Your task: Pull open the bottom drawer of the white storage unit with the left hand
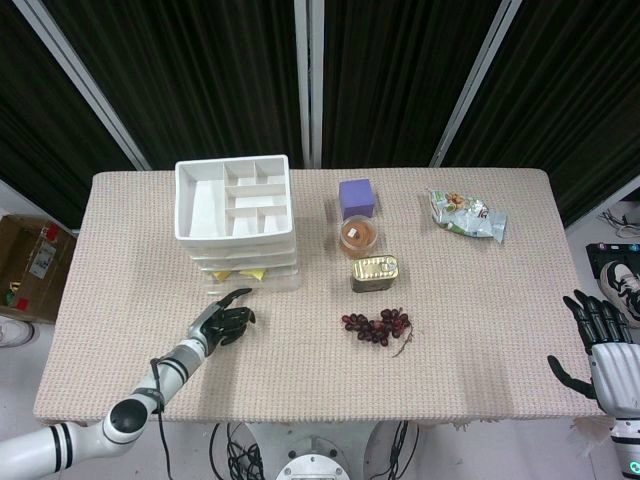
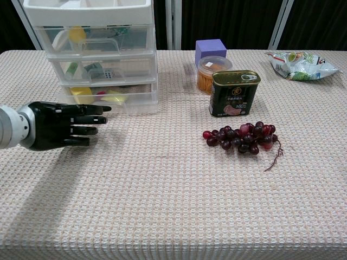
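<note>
Woven tablecloth (image 1: 300, 350) (black curtains (image 1: 220, 80) behind)

I get bright, even light from overhead in both views. The beige woven tablecloth (image 2: 179, 189) reads crisp, its weave sharp to the near edge. My black left hand (image 2: 57, 124) drops a soft shadow down-left across it. Faint glare sits on the gold-lidded dark green tin (image 2: 235, 93). The black curtains (image 1: 400, 70) swallow detail; their folds, I think, are underexposed.
</note>
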